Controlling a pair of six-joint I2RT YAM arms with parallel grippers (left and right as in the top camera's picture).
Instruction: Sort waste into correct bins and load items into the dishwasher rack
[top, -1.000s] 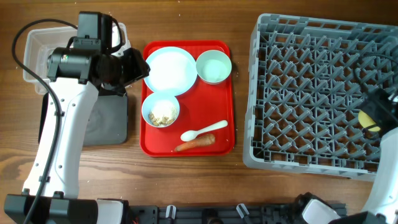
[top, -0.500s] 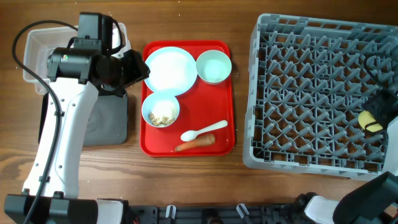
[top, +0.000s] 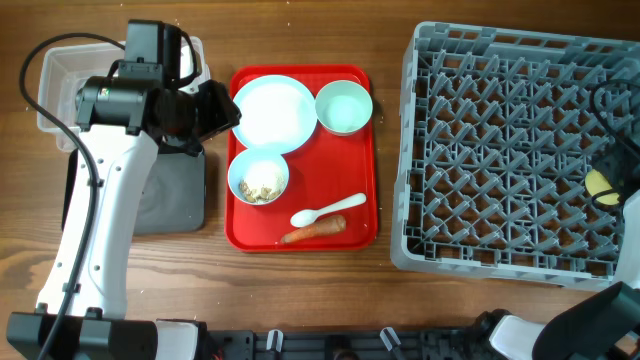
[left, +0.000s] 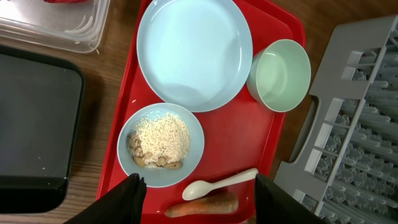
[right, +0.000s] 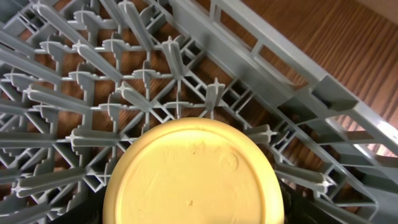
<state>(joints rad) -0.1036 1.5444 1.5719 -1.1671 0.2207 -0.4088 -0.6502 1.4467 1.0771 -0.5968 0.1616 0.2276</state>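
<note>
On the flat red tray (top: 355, 160) lie a pale blue plate (top: 272, 112), an empty pale green bowl (top: 343, 106), a blue bowl of beige crumbs (top: 258, 179), a white spoon (top: 325, 210) and an orange carrot piece (top: 313, 231). My left gripper (left: 199, 186) is open and empty, hanging near the plate. My right gripper (right: 193, 214) is shut on the yellow cup (right: 193, 174), held bottom-up over the grey rack (top: 500, 150) near its right edge. A bit of red shows in the clear tub (left: 56, 28).
The clear tub (top: 60, 80) and the black tray (top: 170, 195) sit left of the red tray, partly under my left arm. The rack's upright pegs (right: 124, 74) surround the cup. Bare wood lies in front of the trays.
My right gripper has shifted the yellow cup slightly right, toward the rack's right edge. The left arm and the things on the red tray have not moved.
</note>
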